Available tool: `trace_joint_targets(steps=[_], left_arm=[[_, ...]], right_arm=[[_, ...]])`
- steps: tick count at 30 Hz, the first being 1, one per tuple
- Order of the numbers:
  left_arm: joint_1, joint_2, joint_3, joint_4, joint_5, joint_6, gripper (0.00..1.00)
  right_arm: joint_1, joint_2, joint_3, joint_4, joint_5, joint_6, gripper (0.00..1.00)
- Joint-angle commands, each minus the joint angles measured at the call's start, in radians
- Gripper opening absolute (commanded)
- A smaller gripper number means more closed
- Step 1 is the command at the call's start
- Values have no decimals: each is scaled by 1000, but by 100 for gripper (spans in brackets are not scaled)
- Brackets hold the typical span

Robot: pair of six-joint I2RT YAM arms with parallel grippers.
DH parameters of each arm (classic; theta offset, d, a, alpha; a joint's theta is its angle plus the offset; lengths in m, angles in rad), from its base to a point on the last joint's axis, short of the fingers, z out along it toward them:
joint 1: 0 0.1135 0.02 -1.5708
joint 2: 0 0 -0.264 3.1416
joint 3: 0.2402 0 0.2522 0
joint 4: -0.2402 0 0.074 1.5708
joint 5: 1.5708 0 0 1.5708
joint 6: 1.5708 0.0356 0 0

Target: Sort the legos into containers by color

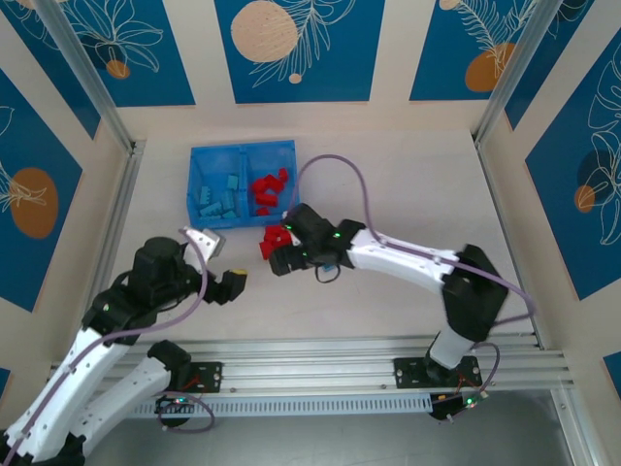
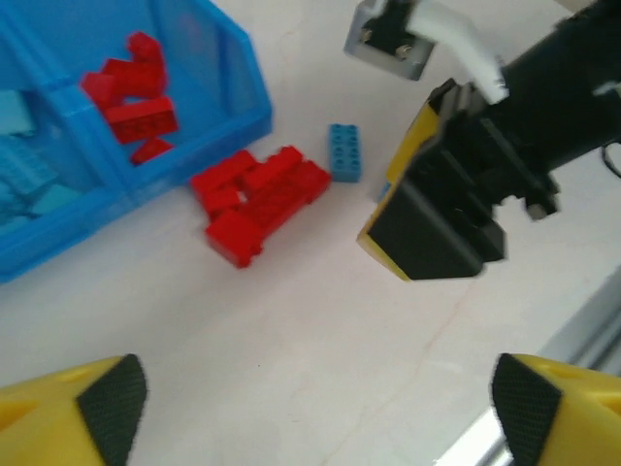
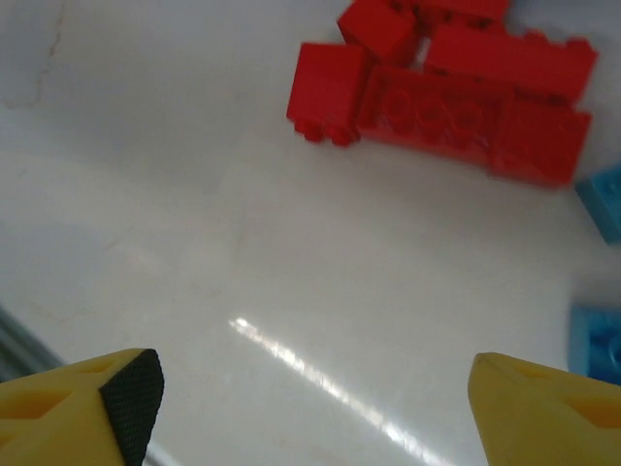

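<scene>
A shallow blue tray (image 1: 218,149) sits on the pale table (image 1: 408,184), split by a middle wall into two compartments; the one on the left arm's side holds the teal bricks (image 1: 218,199), the one on the right arm's side holds a handful of red bricks (image 1: 269,186).

Just outside the tray's near corner on the right arm's side, a loose red pile (image 2: 262,199) lies on the table, its bricks pressed close together, the nearest of them almost against the tray wall; a single blue brick (image 2: 343,152) lies flat just beyond that pile, on the side away from the tray, close to it though I cannot say whether they touch; a second bit of blue shows a little farther from the tray, half hidden behind the right arm's black and yellow finger.

The right pincer (image 3: 315,398) hangs low over the table on the near side of the red pile, a short way from the tray; its yellow fingers stand wide apart with bare table between them, gripping nothing.

The left pincer (image 2: 320,413) hovers off the tray's near side, farther out than the pile; its fingers are spread very wide too, and it has hold of nothing.
</scene>
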Motion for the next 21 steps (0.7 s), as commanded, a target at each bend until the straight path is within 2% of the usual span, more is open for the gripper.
trace_joint_targets(steps=[1, 4, 6, 13, 21], left_arm=[[-7, -82, -31, 7, -152, -2, 100], [-6, -117, -28, -20, -225, -7, 100], [-5, -128, -27, -25, -257, -13, 100], [-3, -125, -30, -28, -258, -11, 100], [-4, -131, -33, -26, -259, -7, 100]], right_arm=[[8, 129, 134, -30, 129, -33, 73], [13, 250, 258, -79, 166, -58, 62], [17, 318, 323, -99, 176, -64, 59], [38, 496, 525, -171, 220, -88, 50], [47, 605, 641, -237, 252, -79, 48]])
